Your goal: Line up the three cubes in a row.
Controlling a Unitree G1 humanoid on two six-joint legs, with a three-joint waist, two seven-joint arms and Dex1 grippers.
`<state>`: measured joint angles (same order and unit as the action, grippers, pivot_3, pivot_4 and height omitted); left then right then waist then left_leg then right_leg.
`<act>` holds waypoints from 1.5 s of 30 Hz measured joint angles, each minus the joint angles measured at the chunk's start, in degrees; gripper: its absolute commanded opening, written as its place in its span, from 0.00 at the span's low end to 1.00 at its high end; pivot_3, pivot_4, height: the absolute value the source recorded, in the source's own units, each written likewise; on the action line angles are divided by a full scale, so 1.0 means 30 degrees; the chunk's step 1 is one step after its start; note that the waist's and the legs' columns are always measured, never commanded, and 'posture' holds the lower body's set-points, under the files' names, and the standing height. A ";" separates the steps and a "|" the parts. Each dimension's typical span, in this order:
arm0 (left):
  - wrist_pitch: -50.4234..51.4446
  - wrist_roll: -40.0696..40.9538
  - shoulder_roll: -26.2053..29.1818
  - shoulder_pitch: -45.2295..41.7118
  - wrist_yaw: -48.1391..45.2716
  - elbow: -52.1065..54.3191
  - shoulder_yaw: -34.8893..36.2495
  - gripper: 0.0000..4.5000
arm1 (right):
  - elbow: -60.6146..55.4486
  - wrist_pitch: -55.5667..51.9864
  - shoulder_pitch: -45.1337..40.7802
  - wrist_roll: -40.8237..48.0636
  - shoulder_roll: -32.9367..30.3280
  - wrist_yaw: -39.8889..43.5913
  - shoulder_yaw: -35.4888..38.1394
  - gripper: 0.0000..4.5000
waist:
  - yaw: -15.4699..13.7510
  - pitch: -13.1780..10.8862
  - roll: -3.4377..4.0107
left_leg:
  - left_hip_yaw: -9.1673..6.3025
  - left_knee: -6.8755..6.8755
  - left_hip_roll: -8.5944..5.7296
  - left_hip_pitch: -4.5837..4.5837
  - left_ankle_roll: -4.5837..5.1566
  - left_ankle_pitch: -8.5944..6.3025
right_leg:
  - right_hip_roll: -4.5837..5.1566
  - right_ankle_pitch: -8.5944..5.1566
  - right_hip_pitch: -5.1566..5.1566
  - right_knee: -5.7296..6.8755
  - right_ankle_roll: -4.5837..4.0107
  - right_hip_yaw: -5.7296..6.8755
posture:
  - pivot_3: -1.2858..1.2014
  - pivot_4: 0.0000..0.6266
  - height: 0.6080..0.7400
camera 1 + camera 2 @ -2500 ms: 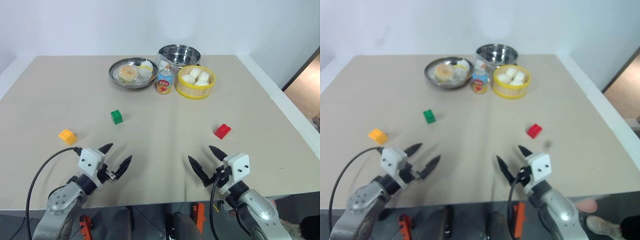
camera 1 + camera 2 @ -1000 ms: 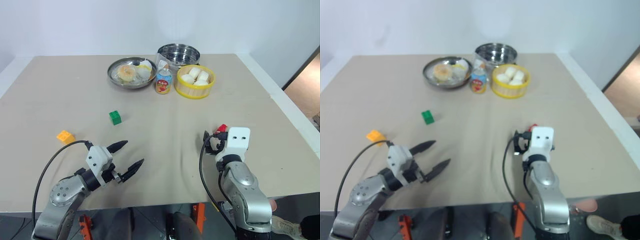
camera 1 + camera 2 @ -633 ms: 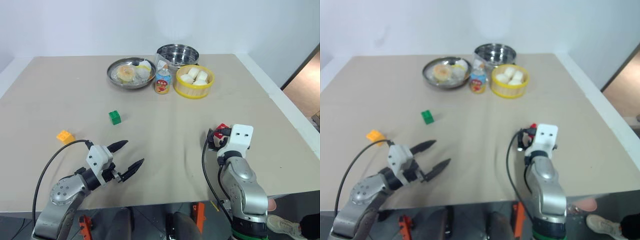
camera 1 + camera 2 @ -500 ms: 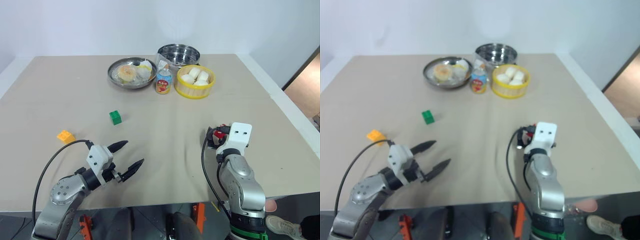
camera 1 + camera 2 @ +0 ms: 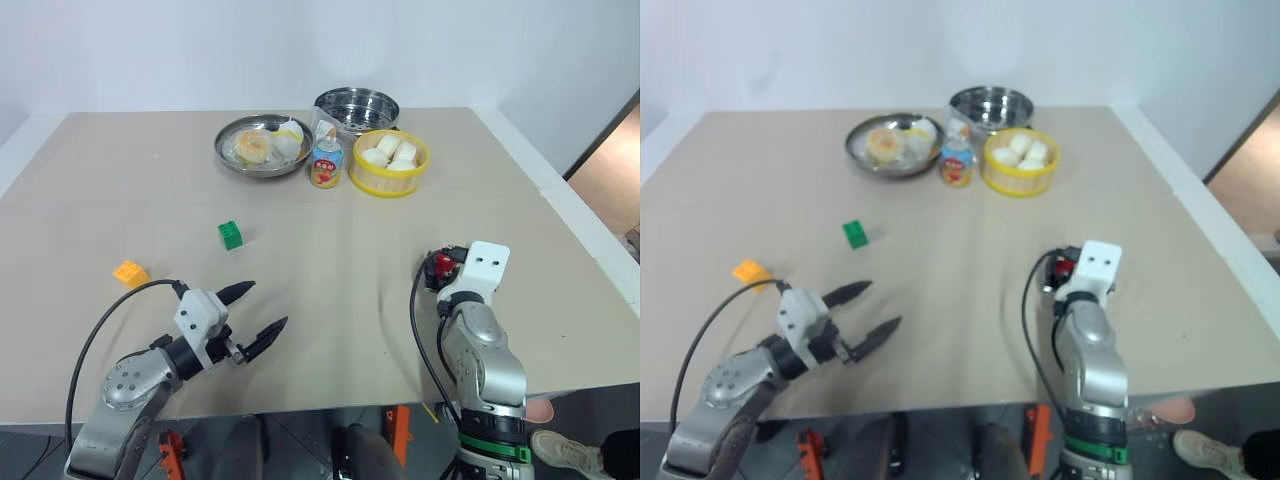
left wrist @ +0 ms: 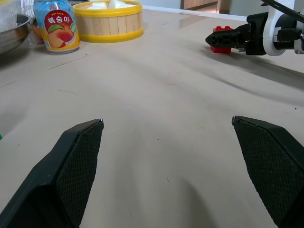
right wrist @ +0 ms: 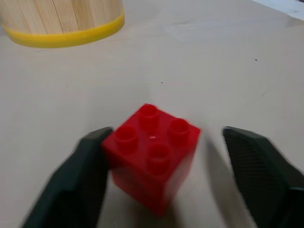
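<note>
Right gripper (image 7: 161, 156) reached red cube (image 7: 152, 154) — one finger touching, not clamped — left gripper (image 5: 262, 312) spread

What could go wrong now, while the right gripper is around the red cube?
1. In the right wrist view the red cube sits off-centre in the right gripper, touching one finger with a gap to the other; on closing it may twist or slide away.
2. The green cube and orange-yellow cube lie far across the table, so the carry is long and a weak hold may drop it.

red cube (image 7: 152, 154) | green cube (image 5: 231, 235) | orange-yellow cube (image 5: 131, 273) | beige table (image 5: 300, 210) | yellow-rimmed basket (image 5: 389, 163) (white buns)
</note>
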<state>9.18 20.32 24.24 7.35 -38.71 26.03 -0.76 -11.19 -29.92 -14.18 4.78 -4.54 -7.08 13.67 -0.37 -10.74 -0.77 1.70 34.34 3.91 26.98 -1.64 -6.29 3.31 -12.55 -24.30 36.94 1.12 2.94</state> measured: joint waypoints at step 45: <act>-0.1031 0.0307 0.1106 0.2045 -0.0578 -0.0213 0.1776 1.00 | -0.2649 -0.1870 -0.0644 0.1715 -0.4617 1.0373 -0.8065 0.39 | -0.0020 0.0002 -0.0002 | 0.0006 -0.0001 0.0001 0.0003 -0.0033 -0.0020 | 0.0016 -0.0003 -0.0036 0.0002 -0.0002 0.0010 | 0.52 0.24 1.00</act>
<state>6.08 21.24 27.56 13.49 -40.44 25.39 4.57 -19.14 -35.53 -16.11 9.93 -18.39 24.04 -10.52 -0.43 -10.73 -0.78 1.72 34.33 3.91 26.99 -1.73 -6.35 3.36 -12.55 -24.40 36.95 1.11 2.97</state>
